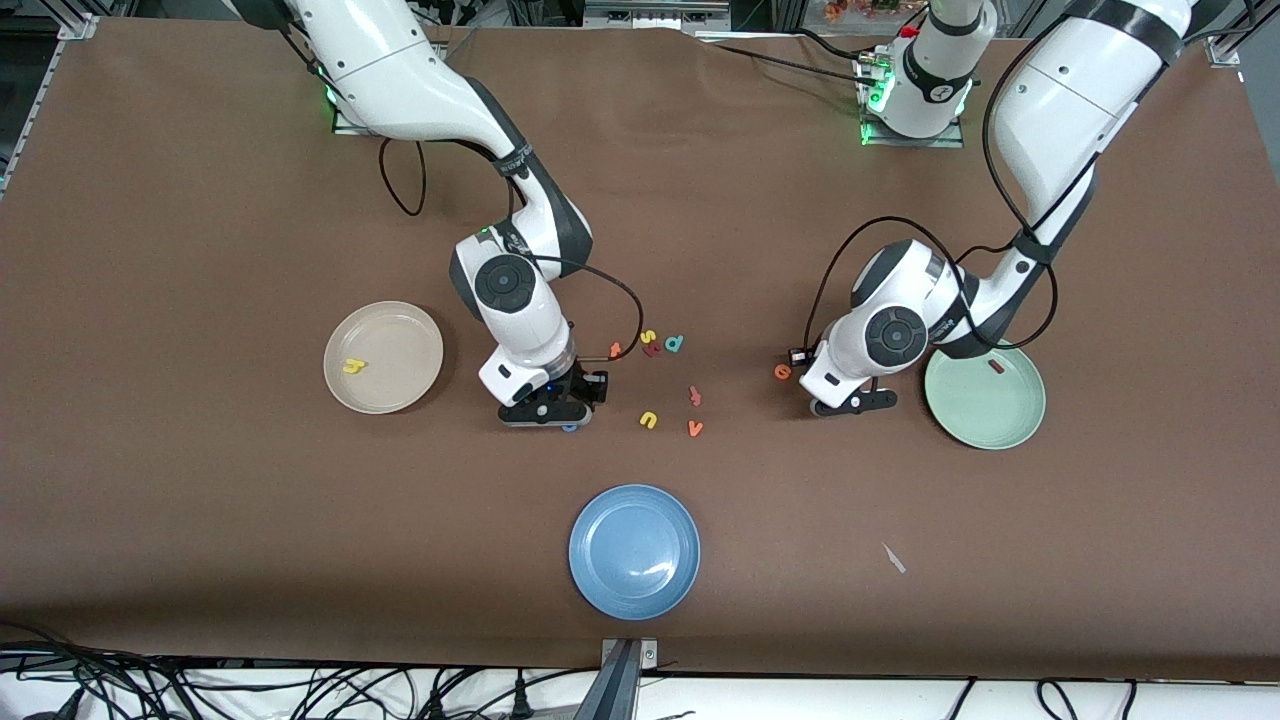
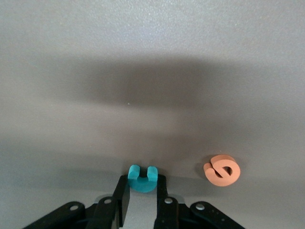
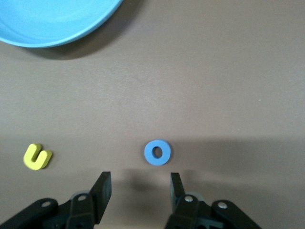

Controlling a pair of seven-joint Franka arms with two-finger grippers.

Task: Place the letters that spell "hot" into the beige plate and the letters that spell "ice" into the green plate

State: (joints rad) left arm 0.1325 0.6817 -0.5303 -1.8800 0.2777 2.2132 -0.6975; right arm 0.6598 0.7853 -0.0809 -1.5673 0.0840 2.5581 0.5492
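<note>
My left gripper [image 2: 143, 184] is shut on the teal c [image 2: 142, 177], low over the table beside the green plate [image 1: 985, 425]. The orange e [image 2: 222, 170] lies flat next to it. A dark red i [image 1: 995, 368] rests in the green plate. My right gripper [image 3: 138, 179] stands open just above the table, with the blue o [image 3: 157, 152] lying right off its fingertips and nothing between them. The beige plate [image 1: 395, 340] holds the yellow h [image 1: 354, 366]. An orange letter [image 1: 616, 350] lies by the right arm's wrist; I cannot tell whether it is the t.
A blue plate [image 1: 634, 585] sits near the front edge. Between the arms lie loose letters: yellow u [image 1: 648, 420], orange v [image 1: 695, 429], yellow s [image 1: 648, 336], teal d [image 1: 674, 344] and a reddish one [image 1: 695, 396]. A small white scrap [image 1: 893, 558] lies toward the left arm's end.
</note>
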